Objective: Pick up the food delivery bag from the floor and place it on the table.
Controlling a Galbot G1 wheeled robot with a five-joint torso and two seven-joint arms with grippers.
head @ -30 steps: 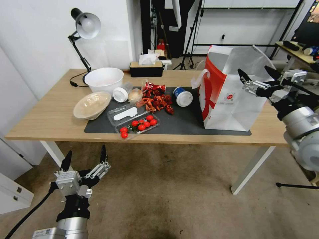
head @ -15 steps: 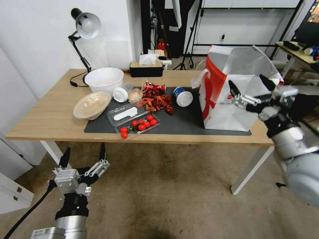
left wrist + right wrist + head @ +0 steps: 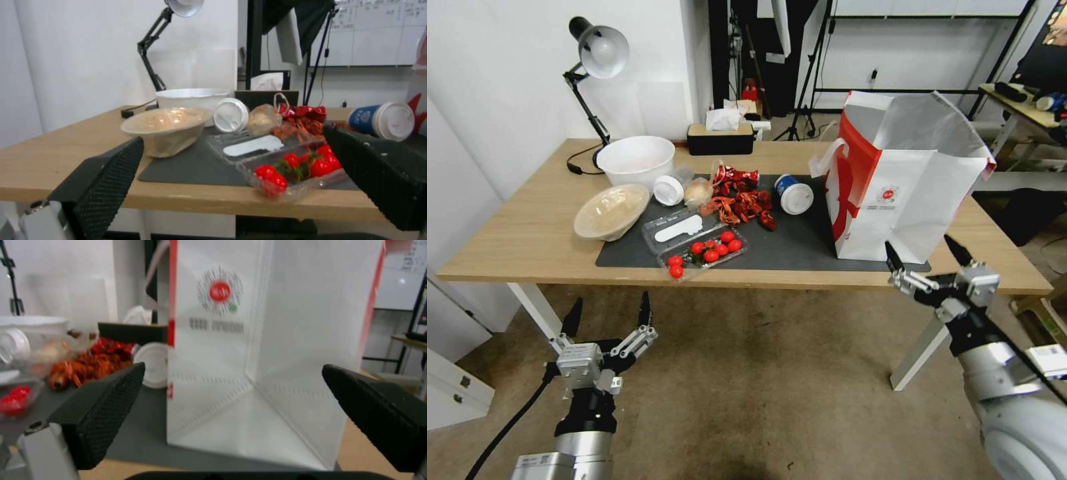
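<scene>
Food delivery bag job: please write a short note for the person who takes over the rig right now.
Left gripper: open, empty, low in front of the table's front edge, over the floor.
Right gripper: open, empty, just off the table's front edge, facing the food delivery bag without touching it.
Bag: upright on the right part of the table, partly on the dark mat, top open.
Done: the bag is off the floor and set on the table.
Left: nothing visible for the bag itself; both arms are clear of it.
</scene>
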